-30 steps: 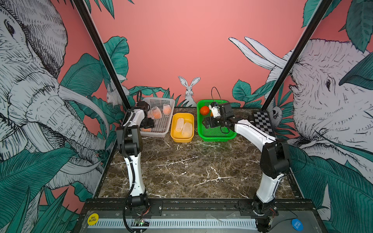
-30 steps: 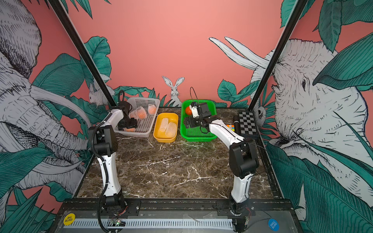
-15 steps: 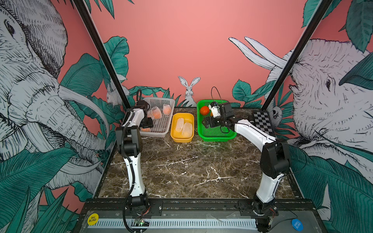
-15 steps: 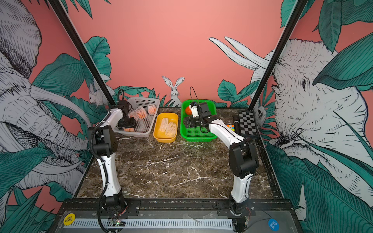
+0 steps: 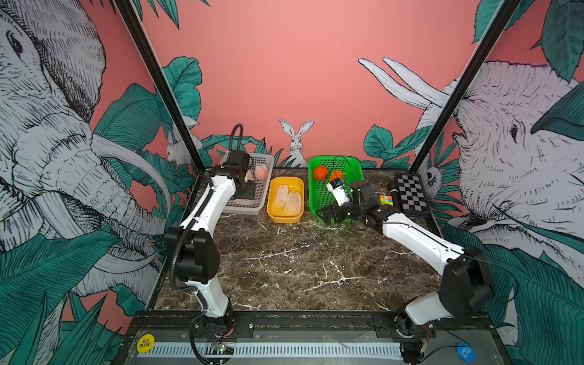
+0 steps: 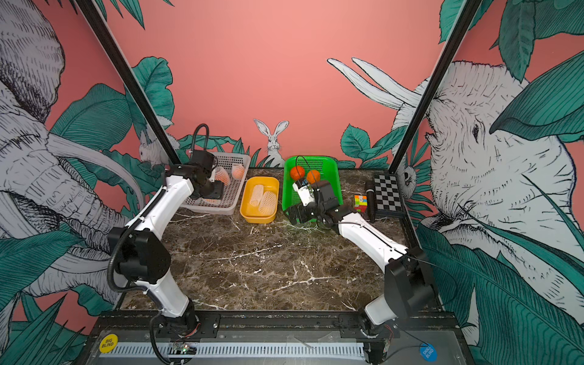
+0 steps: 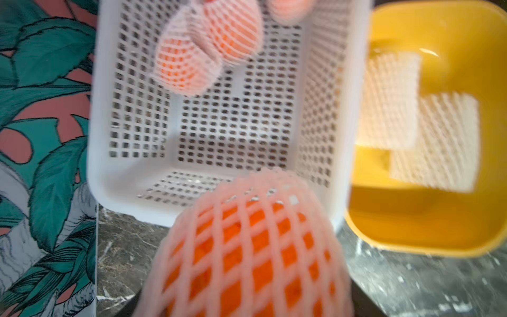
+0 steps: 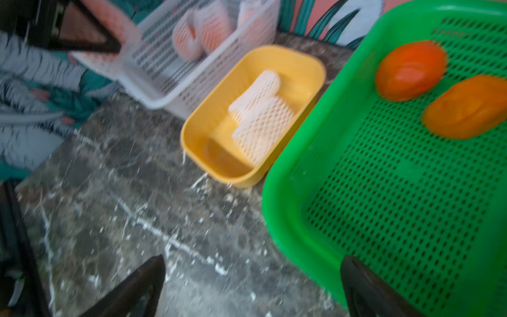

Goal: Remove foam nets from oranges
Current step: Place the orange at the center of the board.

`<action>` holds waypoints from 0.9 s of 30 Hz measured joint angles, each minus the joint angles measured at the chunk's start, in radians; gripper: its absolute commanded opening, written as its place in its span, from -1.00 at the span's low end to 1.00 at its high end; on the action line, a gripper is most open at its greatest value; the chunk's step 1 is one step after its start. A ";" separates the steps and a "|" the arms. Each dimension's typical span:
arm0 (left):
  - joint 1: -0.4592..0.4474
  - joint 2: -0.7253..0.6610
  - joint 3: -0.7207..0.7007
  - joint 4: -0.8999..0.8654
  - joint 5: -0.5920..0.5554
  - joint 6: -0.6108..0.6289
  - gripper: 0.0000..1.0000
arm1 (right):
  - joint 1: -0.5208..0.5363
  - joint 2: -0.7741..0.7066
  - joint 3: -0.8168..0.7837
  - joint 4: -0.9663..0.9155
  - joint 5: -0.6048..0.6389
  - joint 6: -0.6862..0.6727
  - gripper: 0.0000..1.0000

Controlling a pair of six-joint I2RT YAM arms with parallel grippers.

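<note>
Left tool (image 6: 213, 197) pinches a netted orange (image 7: 247, 247) over the white basket (image 7: 94, 137), right tool (image 8: 253, 263) spread wide.

Bright, even light; top views sharp, both wrist views motion-blurred.

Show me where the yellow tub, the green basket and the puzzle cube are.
yellow tub (image 5: 284, 219): a top view, near wall.
green basket (image 5: 313, 192): a top view, left wall.
puzzle cube (image 6: 361, 203): a top view, upper face.
</note>
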 measured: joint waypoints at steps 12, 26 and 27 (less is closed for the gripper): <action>-0.409 -0.159 -0.375 0.056 0.022 -0.101 -0.06 | 0.203 -0.325 -0.508 0.235 0.116 -0.034 0.95; -0.606 -0.002 -0.419 0.088 -0.017 -0.150 -0.04 | 0.212 -0.431 -0.775 0.431 0.256 0.033 0.98; -0.610 0.000 -0.419 0.088 -0.020 -0.150 -0.03 | 0.212 -0.431 -0.777 0.433 0.257 0.032 0.99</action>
